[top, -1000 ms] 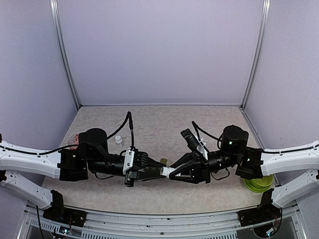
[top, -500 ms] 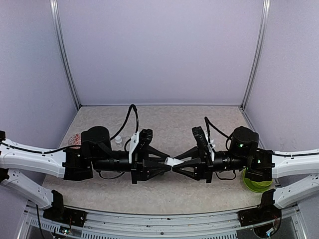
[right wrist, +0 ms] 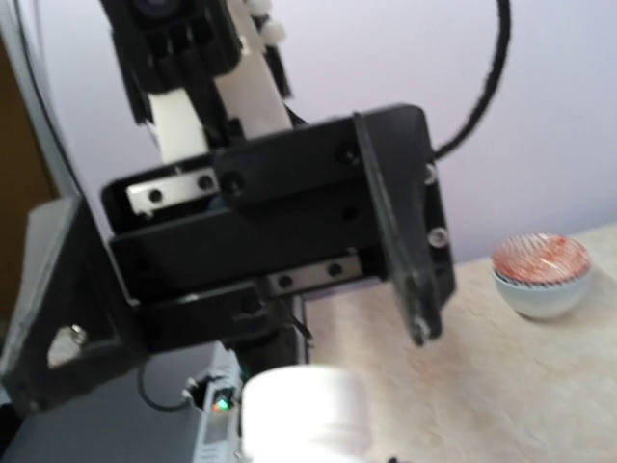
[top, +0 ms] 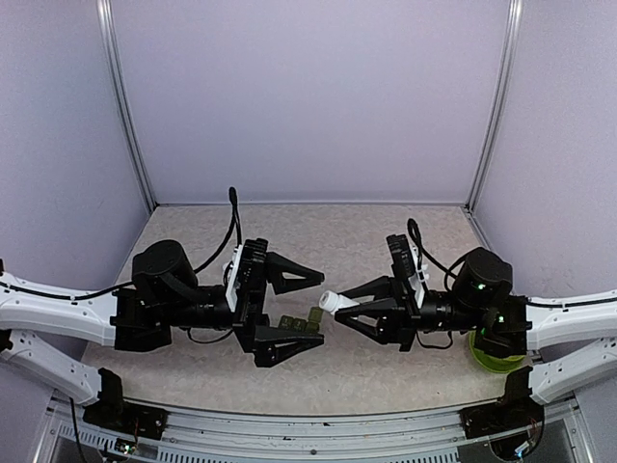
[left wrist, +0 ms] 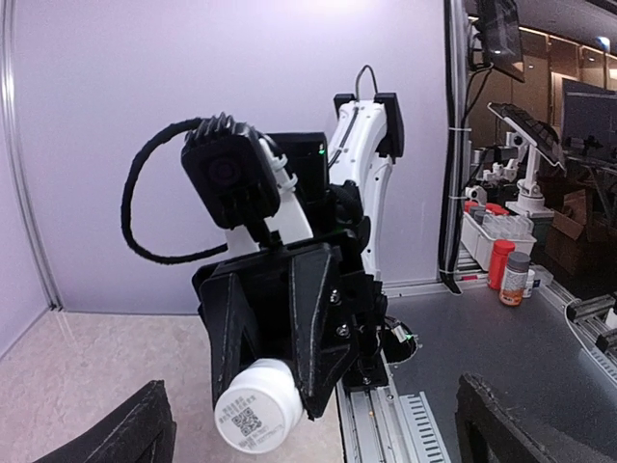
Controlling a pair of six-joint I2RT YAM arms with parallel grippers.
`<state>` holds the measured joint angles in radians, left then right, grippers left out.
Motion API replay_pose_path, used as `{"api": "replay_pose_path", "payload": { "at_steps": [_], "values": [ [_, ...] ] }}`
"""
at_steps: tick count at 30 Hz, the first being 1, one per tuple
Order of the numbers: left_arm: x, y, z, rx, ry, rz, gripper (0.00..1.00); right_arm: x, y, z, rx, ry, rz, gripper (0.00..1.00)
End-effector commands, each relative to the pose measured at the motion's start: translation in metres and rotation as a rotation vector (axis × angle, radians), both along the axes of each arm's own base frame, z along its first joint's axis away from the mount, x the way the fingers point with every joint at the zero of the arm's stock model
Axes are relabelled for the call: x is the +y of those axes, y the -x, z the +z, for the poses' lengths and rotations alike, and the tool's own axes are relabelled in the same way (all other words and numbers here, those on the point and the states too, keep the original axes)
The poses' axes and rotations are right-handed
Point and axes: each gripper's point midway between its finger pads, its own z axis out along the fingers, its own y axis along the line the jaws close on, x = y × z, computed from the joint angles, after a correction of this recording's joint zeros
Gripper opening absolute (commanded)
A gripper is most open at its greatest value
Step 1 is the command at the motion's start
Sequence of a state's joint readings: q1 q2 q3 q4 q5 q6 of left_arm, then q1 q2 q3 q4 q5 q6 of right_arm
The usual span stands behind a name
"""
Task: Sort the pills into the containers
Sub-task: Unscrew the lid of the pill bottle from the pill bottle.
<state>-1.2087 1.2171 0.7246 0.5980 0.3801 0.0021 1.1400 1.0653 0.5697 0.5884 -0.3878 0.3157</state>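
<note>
Left wrist view alone shows QR label on white bottle (left wrist: pixel 258 417); right end effector (top: pixel 339 304) clamps it. Left end effector (top: pixel 323 307) wide. Green container (top: pixel 494 361) contents hidden.

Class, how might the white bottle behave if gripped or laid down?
The bottle looks cylindrical, so on its side it would probably roll. Smooth white plastic: likely rigid, light, perhaps slippery. The right gripper holds it without visible squashing.
</note>
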Motion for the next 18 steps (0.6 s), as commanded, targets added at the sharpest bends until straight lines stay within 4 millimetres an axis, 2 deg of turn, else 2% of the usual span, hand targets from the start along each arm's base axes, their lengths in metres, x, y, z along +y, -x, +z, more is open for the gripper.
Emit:
{"api": "replay_pose_path", "payload": {
  "at_steps": [1, 4, 11, 18],
  "values": [
    [0.000, 0.022, 0.007, -0.103, 0.073, -0.116, 0.99, 0.005, 0.011, 0.011, 0.014, -0.087, 0.042, 0.15],
    [-0.003, 0.029, 0.007, -0.112, 0.096, -0.165, 0.99, 0.013, 0.011, 0.008, 0.033, -0.092, 0.058, 0.15],
    [-0.010, 0.029, 0.002, -0.095, 0.101, -0.179, 0.99, 0.033, 0.012, -0.002, 0.070, -0.112, 0.069, 0.14],
    [-0.007, 0.032, -0.002, -0.089, 0.104, -0.179, 0.99, 0.022, -0.001, -0.004, 0.089, -0.179, -0.027, 0.14]
  ]
}}
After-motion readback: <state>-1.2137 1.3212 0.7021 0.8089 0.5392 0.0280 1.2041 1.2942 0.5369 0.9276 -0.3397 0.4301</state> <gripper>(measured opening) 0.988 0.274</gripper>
